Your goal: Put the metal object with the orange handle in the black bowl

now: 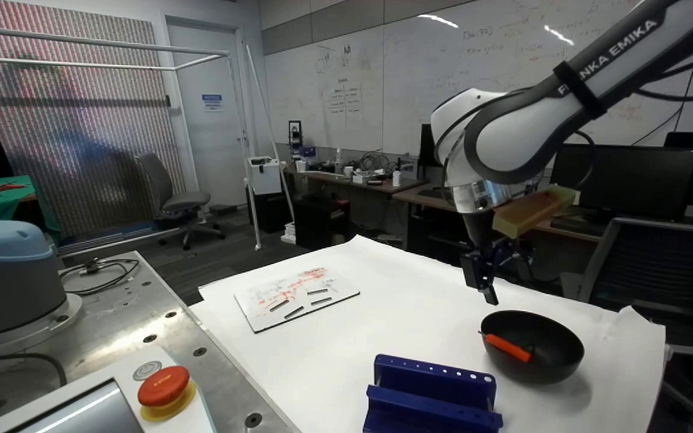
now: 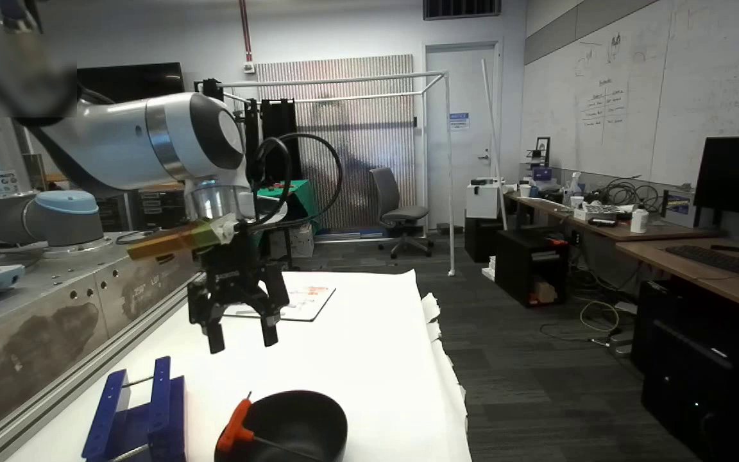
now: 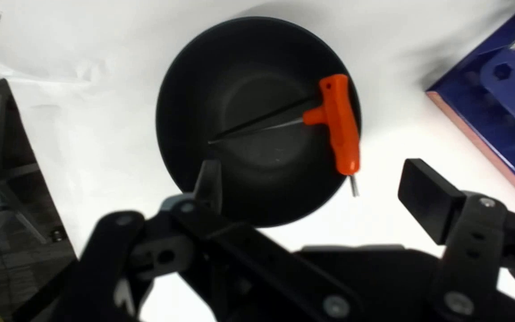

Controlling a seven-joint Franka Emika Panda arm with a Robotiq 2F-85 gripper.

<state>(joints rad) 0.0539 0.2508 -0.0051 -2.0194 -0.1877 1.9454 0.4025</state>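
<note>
Room: wall whiteboard [image 1: 409,78] with writing across the upper middle of the frame; grey door [image 1: 207,144] and office chair [image 1: 184,200] at the upper left in the same exterior view.
Desk [image 1: 394,294]: covered in white, spread over the lower middle of the frame.
Black bowl [image 3: 271,179]: upright on the desk, upper middle of the frame in the wrist view.
Orange-handled metal tool [image 3: 340,129]: in the black bowl; handle along the right wall in the wrist view, its lower end at the rim; long shaft running left over the interior, short metal end jutting past the rim.
Jaws: spread, with a wide gap between the 2 fingers [image 3: 427,201]; they hang above the desk, apart from bowl and tool, tips down. In the wrist view 1 finger overlaps the bowl's lower left edge, the other stands at the right of the frame.
Arm [image 1: 521,144]: white and dark grey, entering from the upper right in an exterior view, orange-yellow block [image 1: 533,211] near its wrist.
Blue rack [image 1: 431,379]: lower middle of the frame, near the bowl, not touching it.
Small whiteboard [image 1: 296,299]: flat on the desk, left of centre, with red scribbles and 4 dark strips [image 1: 293,312].
Stop button [image 1: 163,386]: red on yellow, lower left.
</note>
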